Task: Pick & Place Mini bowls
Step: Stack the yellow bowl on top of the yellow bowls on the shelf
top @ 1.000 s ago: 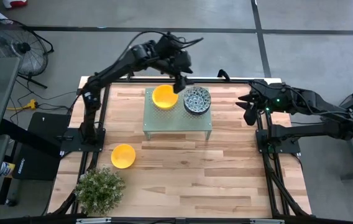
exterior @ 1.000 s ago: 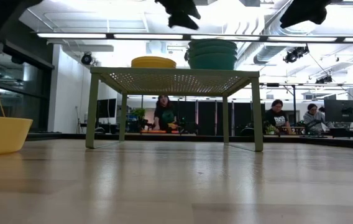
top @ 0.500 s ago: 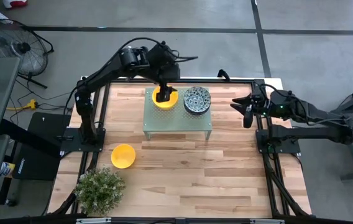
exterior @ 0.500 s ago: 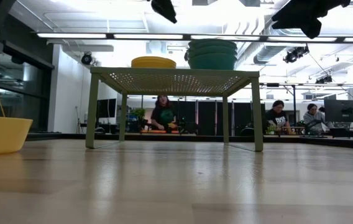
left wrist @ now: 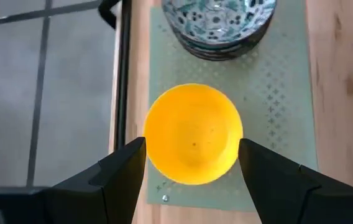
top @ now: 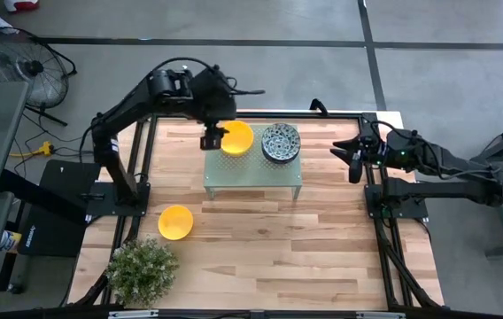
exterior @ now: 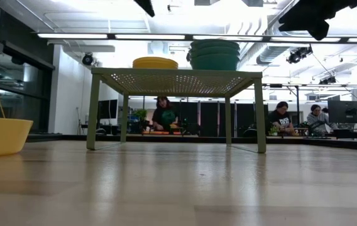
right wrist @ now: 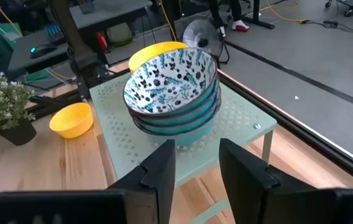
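Observation:
A yellow mini bowl (top: 236, 137) and a stack of blue-green patterned mini bowls (top: 281, 142) stand on the pale green perforated stand (top: 251, 173). Another yellow mini bowl (top: 175, 221) rests on the wooden table to the stand's near left. My left gripper (top: 212, 139) hangs open above the stand's left edge, beside the yellow bowl. In its wrist view the yellow bowl (left wrist: 193, 134) shows below and between the spread fingers, untouched. My right gripper (top: 355, 159) waits open at the table's right edge, pointing at the patterned stack (right wrist: 173, 93).
A potted plant (top: 143, 270) stands at the table's near left corner. The stand's legs (exterior: 92, 110) lift its top well above the wood. People sit in the room behind the table (exterior: 164, 113). Bare wood (top: 278, 248) lies in front of the stand.
My left gripper has moved from above the gap between the two stacks toward the table's left, past the yellow bowl, rising a little and turning as it went; it stays open. My right gripper has sunk slightly at the right edge. The bowls have not moved.

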You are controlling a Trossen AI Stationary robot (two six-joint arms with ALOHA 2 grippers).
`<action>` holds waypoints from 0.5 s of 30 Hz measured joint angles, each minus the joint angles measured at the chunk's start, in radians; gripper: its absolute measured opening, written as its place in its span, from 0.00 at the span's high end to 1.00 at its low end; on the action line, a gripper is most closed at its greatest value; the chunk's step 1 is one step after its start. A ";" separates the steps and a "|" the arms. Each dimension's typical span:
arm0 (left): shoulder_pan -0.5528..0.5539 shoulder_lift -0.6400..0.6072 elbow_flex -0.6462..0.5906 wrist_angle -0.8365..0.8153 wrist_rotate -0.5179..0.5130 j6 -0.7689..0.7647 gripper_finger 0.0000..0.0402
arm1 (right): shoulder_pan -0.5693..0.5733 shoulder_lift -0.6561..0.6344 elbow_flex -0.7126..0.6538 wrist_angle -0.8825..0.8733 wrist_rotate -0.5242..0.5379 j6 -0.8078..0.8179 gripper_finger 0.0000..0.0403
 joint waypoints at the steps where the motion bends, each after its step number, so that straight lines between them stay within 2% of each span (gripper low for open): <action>1: -0.007 -0.009 -0.017 0.001 -0.003 -0.018 0.38 | 0.000 -0.003 0.000 -0.007 0.000 0.001 0.72; 3: -0.010 -0.045 -0.069 -0.055 -0.024 -0.035 0.38 | 0.000 -0.005 0.000 -0.024 -0.002 0.002 0.72; 7: -0.024 -0.137 -0.198 -0.052 -0.031 -0.098 0.38 | 0.000 -0.010 0.000 -0.038 -0.020 0.003 0.72; 10: -0.025 -0.219 -0.338 -0.021 -0.037 -0.138 0.38 | 0.000 -0.015 0.000 -0.039 -0.030 0.005 0.72; 15: -0.037 -0.396 -0.648 0.092 -0.010 -0.242 0.38 | 0.000 -0.033 0.000 -0.054 -0.030 0.002 0.72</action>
